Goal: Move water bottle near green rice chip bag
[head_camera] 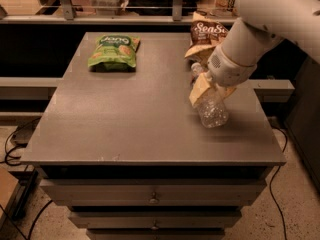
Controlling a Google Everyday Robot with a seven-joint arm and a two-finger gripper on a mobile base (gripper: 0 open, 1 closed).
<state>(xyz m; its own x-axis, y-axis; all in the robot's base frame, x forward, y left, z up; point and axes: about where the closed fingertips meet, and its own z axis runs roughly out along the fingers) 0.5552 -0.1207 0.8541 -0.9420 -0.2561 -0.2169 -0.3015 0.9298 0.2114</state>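
Observation:
The water bottle [213, 110] is clear ribbed plastic. It is tilted, with its base toward the front right and its neck [197, 69] toward the back. It is at the right side of the table [125, 114]. My gripper [212, 89], with tan fingers [199, 90], is shut around the bottle's upper body, and the white arm reaches in from the upper right. I cannot tell whether the base touches the table. The green rice chip bag [114, 51] lies flat at the back left, far from the bottle.
A brown-and-tan chip bag [206, 36] stands at the back right, just behind the gripper. The table's right edge [267, 124] is close to the bottle. Drawers [155, 196] sit under the tabletop. A rail and shelf run behind the table.

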